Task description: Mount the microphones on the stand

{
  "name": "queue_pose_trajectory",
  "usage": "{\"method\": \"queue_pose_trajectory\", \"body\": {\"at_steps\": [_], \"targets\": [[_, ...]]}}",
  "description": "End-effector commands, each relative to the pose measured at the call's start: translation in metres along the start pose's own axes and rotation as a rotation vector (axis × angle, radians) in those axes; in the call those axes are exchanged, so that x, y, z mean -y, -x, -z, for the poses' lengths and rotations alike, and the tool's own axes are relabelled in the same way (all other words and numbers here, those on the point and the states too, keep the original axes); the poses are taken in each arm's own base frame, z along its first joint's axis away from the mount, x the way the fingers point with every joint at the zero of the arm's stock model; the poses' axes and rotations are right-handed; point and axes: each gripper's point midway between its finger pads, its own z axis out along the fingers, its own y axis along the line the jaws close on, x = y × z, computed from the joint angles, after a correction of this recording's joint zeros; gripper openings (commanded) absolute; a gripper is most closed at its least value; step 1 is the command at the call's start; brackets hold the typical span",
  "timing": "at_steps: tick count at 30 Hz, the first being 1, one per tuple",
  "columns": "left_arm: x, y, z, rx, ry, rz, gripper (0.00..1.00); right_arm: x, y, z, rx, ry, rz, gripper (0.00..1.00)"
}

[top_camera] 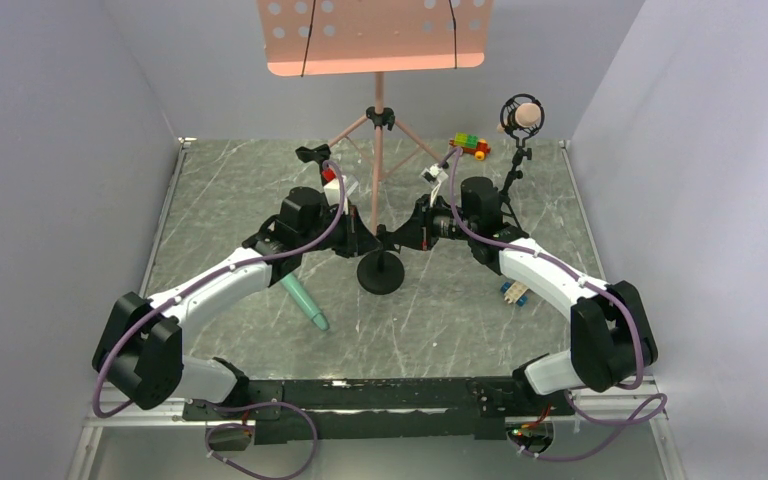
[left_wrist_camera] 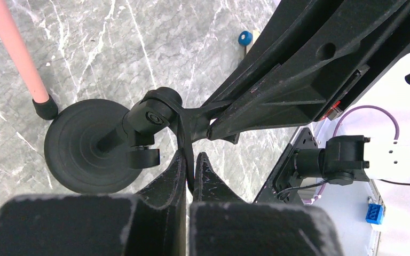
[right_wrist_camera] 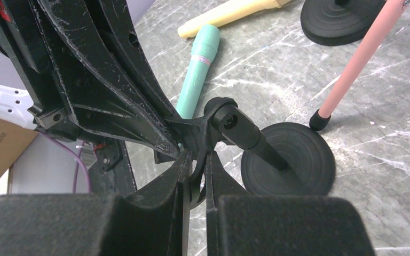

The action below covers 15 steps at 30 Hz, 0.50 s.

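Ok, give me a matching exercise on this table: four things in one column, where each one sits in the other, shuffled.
1. teal microphone
2. pink microphone
3. black clip
4. brick car

A. at the far edge of the table
B. pinched by the left gripper and right gripper
C. lying flat by the left arm
D. up in the tall stand mount

Pairs: 1-C, 2-D, 3-B, 4-A
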Motion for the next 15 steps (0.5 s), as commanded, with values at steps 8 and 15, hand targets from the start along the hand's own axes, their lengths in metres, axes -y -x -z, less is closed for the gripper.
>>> {"method": "queue_pose_trajectory", "body": {"at_steps": [8,15], "targets": [[-0.0467,-0.0116,-0.0025,-0.026,0.125,0.003,0.0,0.0446,-0.0465,0.0095,-0.118,-0.153,-0.149,0.0],[-0.0474,-0.0112,-0.0022,-0.031,0.124,0.0,0.0,0.0449,-0.047,0.0094,-0.119,-0.154,-0.149,0.0]]}}
